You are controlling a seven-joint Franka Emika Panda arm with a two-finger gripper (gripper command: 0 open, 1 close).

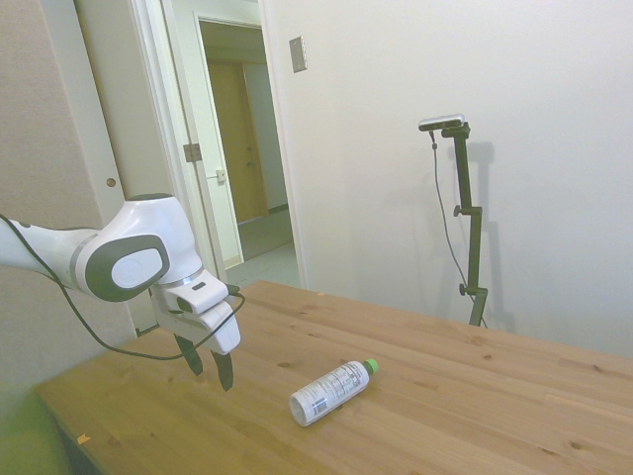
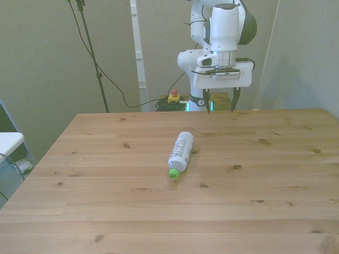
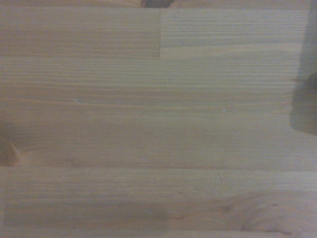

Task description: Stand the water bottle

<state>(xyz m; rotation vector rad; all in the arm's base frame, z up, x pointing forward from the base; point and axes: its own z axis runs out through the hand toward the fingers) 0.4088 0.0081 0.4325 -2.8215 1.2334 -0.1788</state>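
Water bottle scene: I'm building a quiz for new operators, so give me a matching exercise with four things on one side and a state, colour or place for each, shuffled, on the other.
Things:
1. water bottle
2. bottle cap
3. pincer
4. table

Descriptions:
A. green
B. open, hanging above the wood, holding nothing
C. lying on its side
D. wooden planks with knots

Pairs: 1-C, 2-A, 3-B, 4-D
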